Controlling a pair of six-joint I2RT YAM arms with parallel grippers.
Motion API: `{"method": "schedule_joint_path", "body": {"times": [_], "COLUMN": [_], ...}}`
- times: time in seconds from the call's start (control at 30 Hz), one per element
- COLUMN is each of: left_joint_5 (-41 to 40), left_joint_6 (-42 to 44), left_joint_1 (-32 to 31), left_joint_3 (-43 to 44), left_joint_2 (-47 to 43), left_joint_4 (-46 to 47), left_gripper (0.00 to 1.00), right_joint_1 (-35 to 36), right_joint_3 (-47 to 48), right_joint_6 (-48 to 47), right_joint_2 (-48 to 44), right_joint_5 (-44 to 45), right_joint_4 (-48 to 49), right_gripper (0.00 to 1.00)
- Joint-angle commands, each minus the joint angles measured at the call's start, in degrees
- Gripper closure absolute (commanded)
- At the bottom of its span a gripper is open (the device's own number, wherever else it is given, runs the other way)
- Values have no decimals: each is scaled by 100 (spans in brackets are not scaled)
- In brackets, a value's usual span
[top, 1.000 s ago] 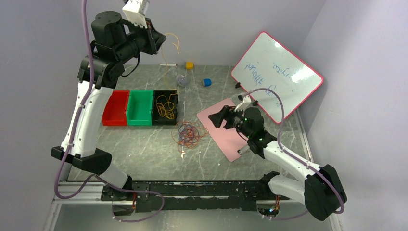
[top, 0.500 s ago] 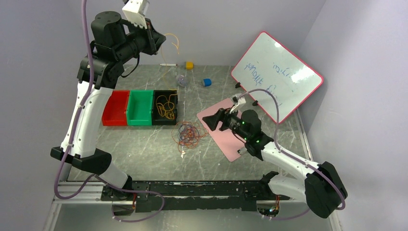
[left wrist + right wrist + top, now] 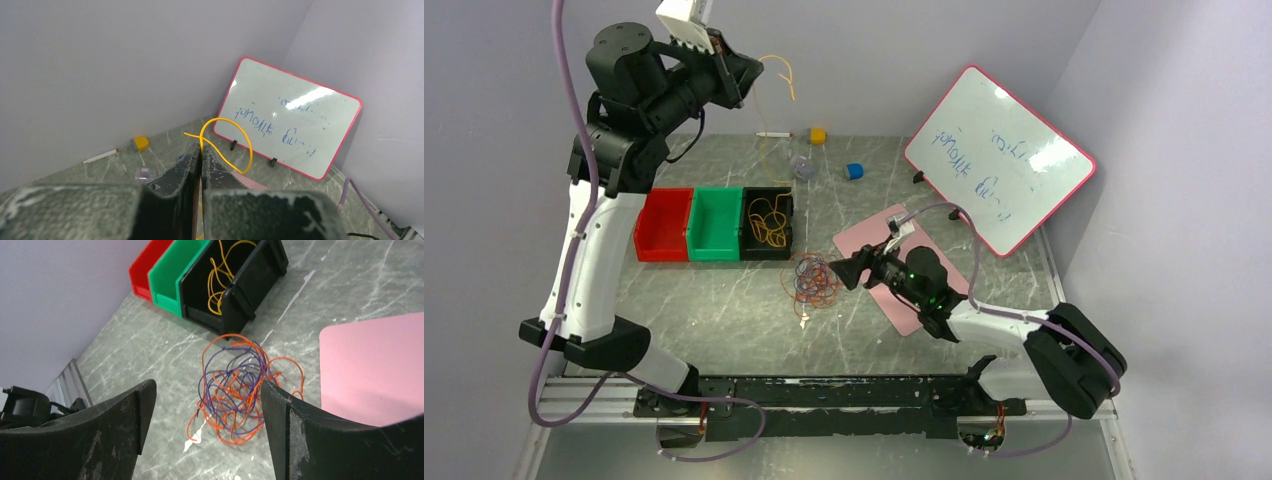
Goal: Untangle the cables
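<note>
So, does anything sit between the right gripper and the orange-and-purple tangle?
Nothing visible. The open right gripper faces the tangle directly; the pink mat lies off to one side and the black bin beyond it.

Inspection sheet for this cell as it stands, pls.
Surface: grey marbled table, white scuffs.
Job's things: orange and purple wire tangle on the table beside the black bin; yellow wire bundle inside that bin; single yellow wire lifted high.
Clutter: red bin, green bin, pink mat, whiteboard, yellow block, blue block, marker.
Claws: left claw shut on the single yellow wire; right claw open, low, facing the tangle, not touching it.
Cables: lilac arm hoses loop loose.
Surroundings: lilac walls; clear round object on the table near the marker.
</note>
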Motion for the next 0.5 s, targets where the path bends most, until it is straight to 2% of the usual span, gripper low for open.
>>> {"method": "schedule_joint_path", "body": {"times": [0.0, 0.3, 0.47], "left_joint_5": [366, 673, 752], "left_joint_6": [-169, -368, -467], "left_joint_1": [-35, -38, -38], "left_joint_3": [165, 176, 251], "left_joint_2": [-132, -259, -291], "left_joint_4": [452, 860, 1077], "left_gripper": [93, 93, 93], "right_joint_1": [46, 39, 40], "right_joint_3": [-28, 418, 860], "right_joint_6": [83, 74, 51], "right_joint_2": [272, 1116, 1727], "right_joint_5": [256, 134, -223], "right_joint_4": [1205, 1827, 1989], "right_gripper": [21, 22, 22]}}
